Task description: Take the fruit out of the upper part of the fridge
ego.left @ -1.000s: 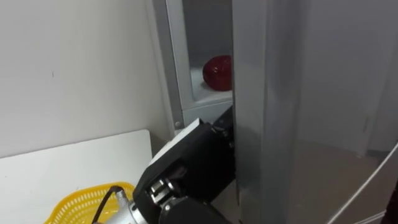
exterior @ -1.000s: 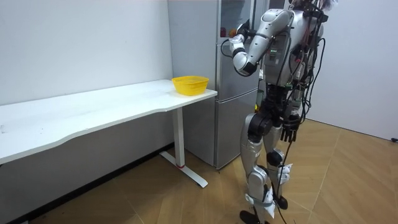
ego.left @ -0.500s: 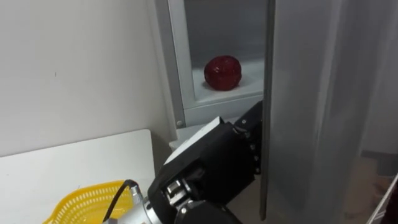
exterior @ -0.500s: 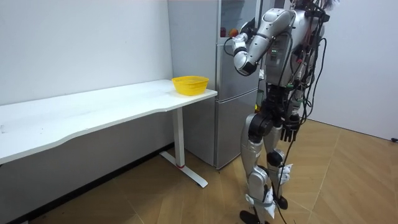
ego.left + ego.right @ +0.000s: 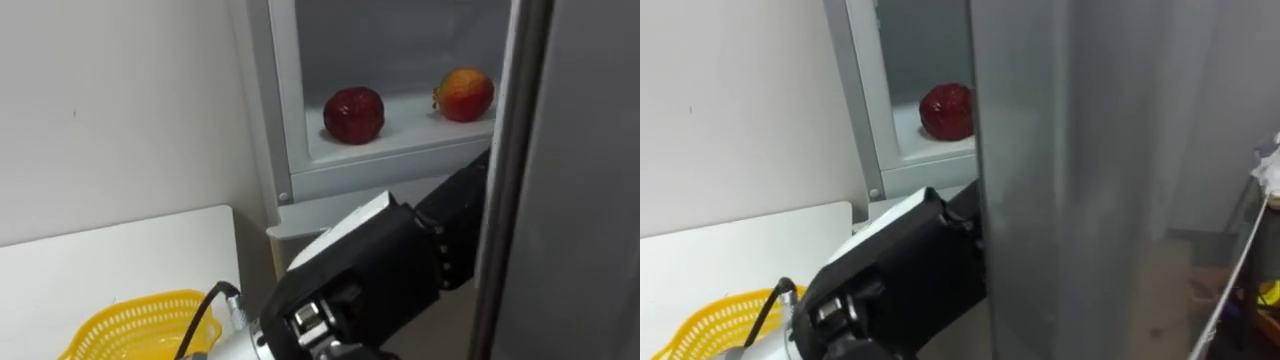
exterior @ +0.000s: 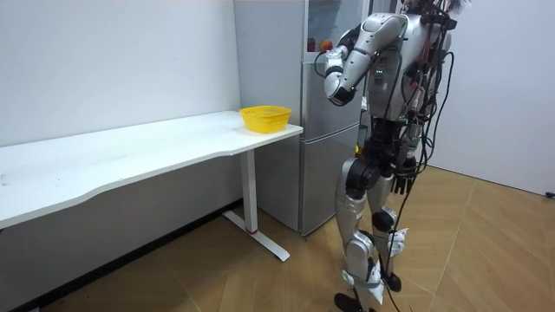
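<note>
The upper fridge [image 5: 290,120] stands open, its grey door [image 5: 560,180] swung out towards me. On its white shelf lie a dark red apple [image 5: 353,114] and, further right, a red-and-yellow fruit [image 5: 465,94]. My left arm [image 5: 370,275] reaches up from the lower left, and my left hand [image 5: 460,225] passes behind the door's edge, which hides its fingers. In the right eye view the door [image 5: 1070,180] covers the second fruit, leaving the red apple [image 5: 946,110] showing. My right hand [image 6: 401,180] hangs by my side with relaxed fingers.
A yellow basket [image 5: 130,328] sits on the end of the white table [image 5: 120,255], just left of the fridge. I stand on the wooden floor [image 6: 486,251] in front of the fridge [image 6: 325,130]. A white wall runs behind the table.
The fridge door has swung further open to the right, uncovering the red-and-yellow fruit. My left arm has moved right with the door.
</note>
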Motion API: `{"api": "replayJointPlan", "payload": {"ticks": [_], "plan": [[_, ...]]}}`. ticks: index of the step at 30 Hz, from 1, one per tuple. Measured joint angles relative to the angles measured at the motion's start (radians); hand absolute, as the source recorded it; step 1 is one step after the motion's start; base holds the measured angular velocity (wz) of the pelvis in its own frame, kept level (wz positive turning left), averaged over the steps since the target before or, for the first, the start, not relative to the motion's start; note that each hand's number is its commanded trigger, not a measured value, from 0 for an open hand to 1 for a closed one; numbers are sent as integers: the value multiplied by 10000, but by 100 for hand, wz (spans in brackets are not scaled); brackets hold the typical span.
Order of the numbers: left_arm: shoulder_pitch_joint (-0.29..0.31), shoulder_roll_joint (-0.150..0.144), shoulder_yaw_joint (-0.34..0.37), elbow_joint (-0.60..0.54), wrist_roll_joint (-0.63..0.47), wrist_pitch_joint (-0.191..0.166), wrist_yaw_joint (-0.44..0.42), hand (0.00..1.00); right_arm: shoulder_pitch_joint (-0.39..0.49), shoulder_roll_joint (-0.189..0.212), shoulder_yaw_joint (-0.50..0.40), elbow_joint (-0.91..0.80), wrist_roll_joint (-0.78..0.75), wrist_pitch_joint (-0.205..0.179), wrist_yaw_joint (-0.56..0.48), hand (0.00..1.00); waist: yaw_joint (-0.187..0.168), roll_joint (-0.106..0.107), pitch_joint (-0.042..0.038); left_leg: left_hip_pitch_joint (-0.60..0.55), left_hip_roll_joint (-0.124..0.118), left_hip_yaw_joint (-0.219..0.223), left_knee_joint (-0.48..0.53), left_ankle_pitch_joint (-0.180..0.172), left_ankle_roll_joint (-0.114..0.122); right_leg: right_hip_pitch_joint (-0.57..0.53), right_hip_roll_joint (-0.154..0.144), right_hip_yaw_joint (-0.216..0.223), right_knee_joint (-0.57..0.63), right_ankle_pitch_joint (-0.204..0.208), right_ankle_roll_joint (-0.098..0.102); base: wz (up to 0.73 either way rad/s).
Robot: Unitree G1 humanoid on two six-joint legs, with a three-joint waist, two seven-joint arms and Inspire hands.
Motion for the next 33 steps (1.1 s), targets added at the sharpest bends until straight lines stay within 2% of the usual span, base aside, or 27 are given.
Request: {"api": "replayJointPlan", "payload": {"ticks": [3, 5, 7, 8, 13, 17, 22, 26, 29, 33], "plan": [[-544, -132, -167, 30, 245, 20, 15, 0, -21, 4, 3, -18, -5, 31, 127, 0, -205, 59, 21, -8, -1, 4, 48, 0, 0, 1, -10, -10, 2, 22, 4, -2], [-980, -449, -284, 47, 424, 28, 22, 0, -16, -1, 5, -20, -5, 49, 176, 0, -364, 126, 50, -7, 0, 16, 62, 0, 1, -13, -8, 4, 1, 27, 4, -6], [-1140, -656, -400, 47, 425, 27, 20, 0, -14, -14, 12, -20, 0, 78, 191, 0, -470, 271, 34, 14, 5, 49, 60, 0, 0, -22, -1, 26, -4, 26, 3, -7], [-1206, -814, -496, 55, 435, 28, 16, 0, -14, -15, 27, -20, 0, 71, 199, 0, -513, 345, 53, 58, 14, 119, 55, 0, 0, -69, 9, 80, -2, 24, 0, -14], [-1571, -1122, -1004, 87, 464, 29, 9, 0, -78, -55, 267, -17, 113, 36, 137, 0, -561, 376, 61, 133, 41, 289, 30, 1, -1, -123, 49, 306, 10, 17, -11, -14], [-1958, -1138, -1561, 105, 475, 30, -7, 0, -260, -62, 276, -6, 116, 5, -91, 0, -794, 316, 99, 145, 37, 291, -26, 0, -1, -139, 63, 371, 7, 18, -8, -1], [-2258, -1159, -1851, 169, 474, 57, -143, 0, -419, -79, 311, -7, 171, 2, -340, 0, -1004, 313, 101, 142, 44, 299, -22, 0, -1, -170, 91, 485, -11, 17, -11, -7], [-2588, -1382, -1944, 428, 560, 56, -226, 0, -410, -107, 318, 26, 316, 13, -366, 0, -1058, 315, 100, 149, 56, 396, -25, 0, -1, -140, 105, 543, -92, 27, -26, -5], [-2599, -1579, -2019, 483, 786, 57, -258, 0, -412, -144, 397, 23, 321, 25, -386, 0, -1059, 314, 100, 145, 59, 467, -26, 0, -2, -144, 105, 586, -112, 27, -27, -6], [-2640, -1580, -2095, 496, 1133, 60, -277, 0, -412, -169, 630, 23, 337, 32, -485, 0, -1118, 315, 100, 139, 70, 520, -26, 0, -2, -110, 106, 581, -111, 29, -30, -1]]}}
